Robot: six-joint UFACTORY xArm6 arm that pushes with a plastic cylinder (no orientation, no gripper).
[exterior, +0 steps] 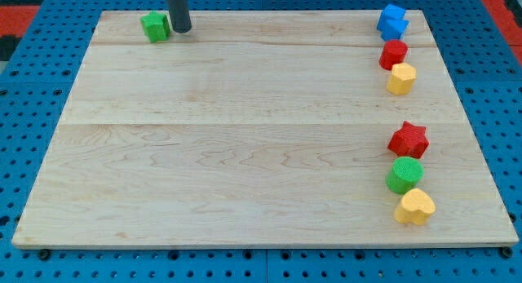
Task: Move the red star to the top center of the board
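The red star (409, 139) lies near the view's right edge of the wooden board (245, 136), a little below mid height. A green round block (404, 174) touches it from below, and a yellow heart (415, 206) sits below that. My tip (181, 28) is far away at the view's top left, just right of a green block (155, 26) and very close to it.
At the view's top right stand a blue block (392, 22), a red block (393, 54) and a yellow block (401, 78) in a column. A blue perforated table surrounds the board.
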